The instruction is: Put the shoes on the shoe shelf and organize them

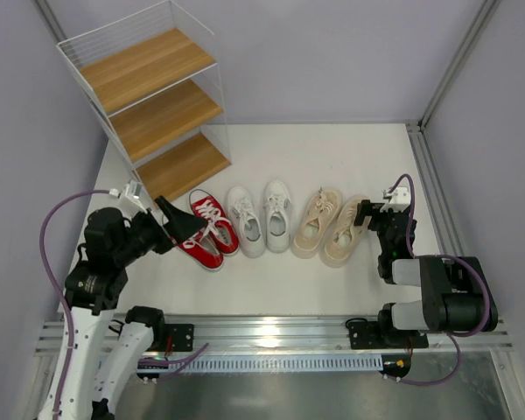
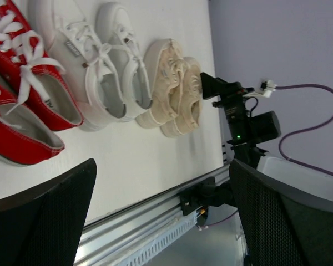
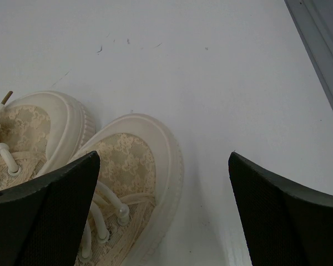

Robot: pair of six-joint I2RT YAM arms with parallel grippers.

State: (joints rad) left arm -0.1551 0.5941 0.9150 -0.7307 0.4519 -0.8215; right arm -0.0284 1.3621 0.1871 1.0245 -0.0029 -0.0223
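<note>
The shoe shelf point(image 1: 149, 70) stands at the far left, and all three of its wooden boards are bare. Six shoes lie in a row on the white table: the red pair point(image 1: 214, 223), the white pair point(image 1: 261, 219) and the beige pair point(image 1: 328, 227). My left gripper point(image 1: 179, 223) is open and empty, and hovers at the left side of the red pair point(image 2: 33, 94). My right gripper point(image 1: 364, 220) is open and empty at the right beige shoe point(image 3: 136, 166). That shoe's toe lies between the fingers, close to the left one point(image 3: 44, 216).
A metal rail point(image 1: 271, 328) runs along the table's near edge. A metal frame bar point(image 1: 429, 175) borders the right side and also shows in the right wrist view point(image 3: 316, 39). Grey walls close in the back and both sides. The right arm point(image 2: 250, 127) shows beyond the beige pair.
</note>
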